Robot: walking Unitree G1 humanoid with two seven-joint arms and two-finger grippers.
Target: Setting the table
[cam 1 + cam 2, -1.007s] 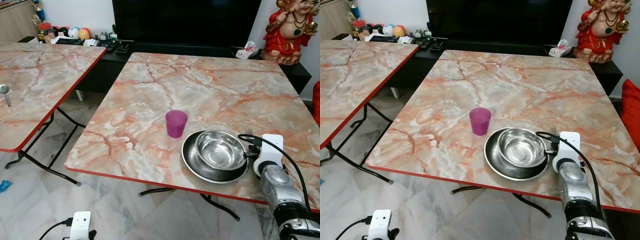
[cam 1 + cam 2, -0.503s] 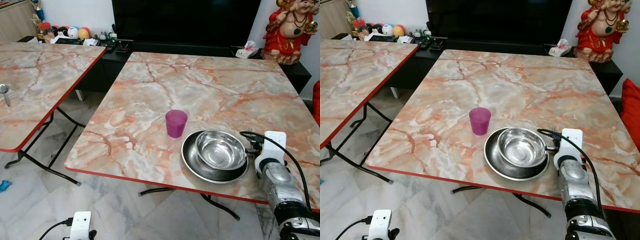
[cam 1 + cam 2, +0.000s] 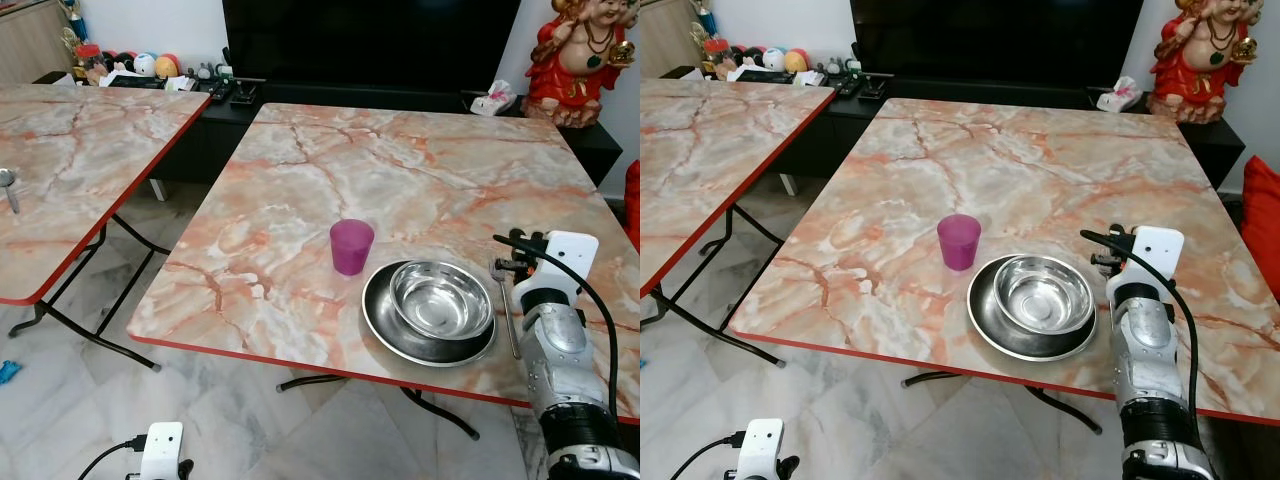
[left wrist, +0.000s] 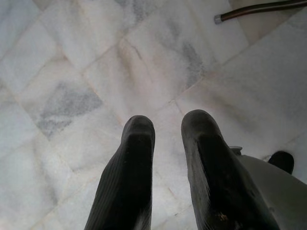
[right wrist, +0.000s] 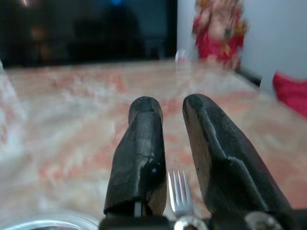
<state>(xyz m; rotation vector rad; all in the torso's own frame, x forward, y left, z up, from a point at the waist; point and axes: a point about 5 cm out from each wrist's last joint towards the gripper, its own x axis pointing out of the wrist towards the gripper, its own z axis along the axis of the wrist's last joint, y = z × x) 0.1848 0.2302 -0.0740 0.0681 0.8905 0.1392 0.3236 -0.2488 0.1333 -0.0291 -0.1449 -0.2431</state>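
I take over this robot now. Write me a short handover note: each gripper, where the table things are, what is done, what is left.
Right gripper: open, holding nothing, above the marble-pattern table beside the dishes, over the metal fork.
Left gripper: idle, fingers apart, pointing at the tiled floor.
Things: steel bowl sits inside the round steel plate near the table's front edge; purple plastic cup stands upright to the plate's left; fork lies flat to the plate's right.
Done: plate, bowl, cup and fork are placed.
Left: a metal spoon lies on the neighbouring table, probably still to fetch.

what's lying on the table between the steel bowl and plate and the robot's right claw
A fork lies there on the table, just right of the plate holding the bowl, below the right claw; the left eye view shows it.
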